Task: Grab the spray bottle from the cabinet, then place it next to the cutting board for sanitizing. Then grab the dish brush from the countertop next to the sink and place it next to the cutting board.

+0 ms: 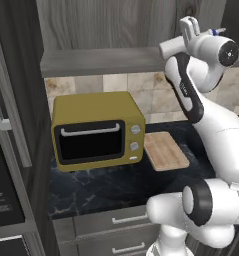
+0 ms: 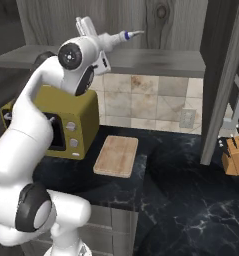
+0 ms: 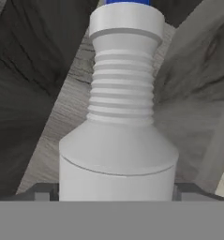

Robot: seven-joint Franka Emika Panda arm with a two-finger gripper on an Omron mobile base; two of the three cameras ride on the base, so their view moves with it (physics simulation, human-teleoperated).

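Off-white spray bottle [image 3: 118, 140] sits right between my jaws out in front of the grey cabinet [image 1: 106, 60], jaws closed on its body, holding it. If I close off-centre on that ribbed neck, it'll probably tip or slip.

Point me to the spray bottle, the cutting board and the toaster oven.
spray bottle [image 3: 122, 101], hand view, ribbed neck.
cutting board [image 1: 165, 150], left base view, middle of top face.
toaster oven [image 1: 91, 140], left base view, glass door.
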